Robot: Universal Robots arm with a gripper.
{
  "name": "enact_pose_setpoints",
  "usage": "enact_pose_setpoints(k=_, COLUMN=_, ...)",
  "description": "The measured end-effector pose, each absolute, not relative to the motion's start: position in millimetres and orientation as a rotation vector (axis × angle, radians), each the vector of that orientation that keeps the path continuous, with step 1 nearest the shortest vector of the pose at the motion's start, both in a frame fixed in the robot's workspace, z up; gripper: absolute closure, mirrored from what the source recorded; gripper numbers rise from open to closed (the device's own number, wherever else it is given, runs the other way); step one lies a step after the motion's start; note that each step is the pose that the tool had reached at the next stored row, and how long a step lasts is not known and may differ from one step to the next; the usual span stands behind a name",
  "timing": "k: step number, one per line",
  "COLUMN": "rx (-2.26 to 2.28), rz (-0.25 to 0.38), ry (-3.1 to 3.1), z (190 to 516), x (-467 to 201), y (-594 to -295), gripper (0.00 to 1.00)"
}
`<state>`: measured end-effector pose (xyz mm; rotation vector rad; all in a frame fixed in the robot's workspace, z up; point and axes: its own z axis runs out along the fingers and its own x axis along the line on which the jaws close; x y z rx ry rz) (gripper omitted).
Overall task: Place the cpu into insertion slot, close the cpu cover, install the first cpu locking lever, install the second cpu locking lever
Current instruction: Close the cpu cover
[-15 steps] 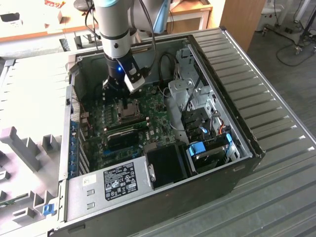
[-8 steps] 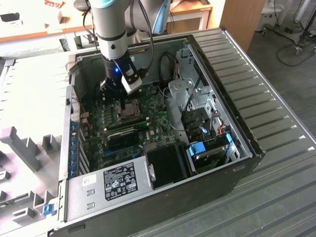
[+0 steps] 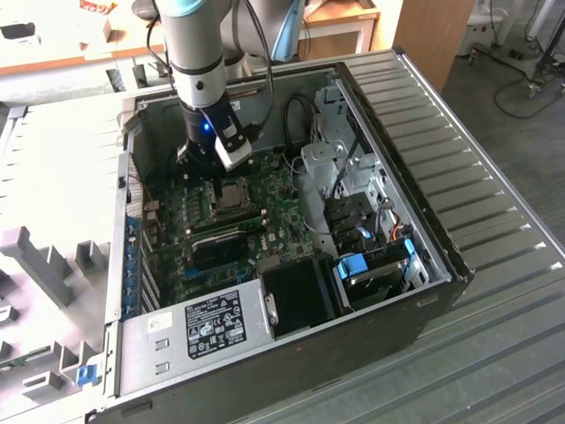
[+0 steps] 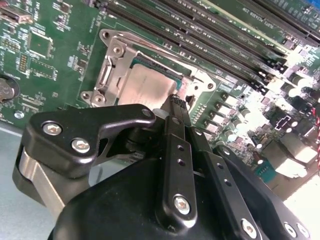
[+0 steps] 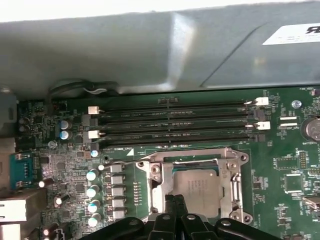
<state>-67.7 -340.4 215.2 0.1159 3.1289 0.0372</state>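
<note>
The cpu [image 5: 202,186] [image 4: 147,84], a dull silver square, lies in the insertion slot [image 3: 231,191] on the green motherboard. The grey metal cpu cover [image 5: 156,176] [image 4: 111,62] lies flat around it as a frame. My gripper [image 5: 175,201] [image 4: 175,100] [image 3: 210,172] is shut, its black fingertips pressed together with nothing between them. The tips stand at the edge of the socket, right by one side of the cpu. I cannot tell whether they touch the cover. The gripper's body hides that side of the socket in both wrist views.
Long black memory slots [image 5: 175,125] [image 4: 210,35] run beside the socket, and a row of capacitors [image 5: 92,190] stands on another side. The grey case wall [image 5: 150,50] rises behind the slots. A power supply [image 3: 212,322] and drive cage [image 3: 353,177] crowd the open case.
</note>
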Motion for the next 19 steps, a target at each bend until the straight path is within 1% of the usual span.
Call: enact_pose_setpoints(k=19, rx=0.108, rz=0.037, ry=3.129, z=207.4, x=-76.2, y=-340.4, gripper=0.9)
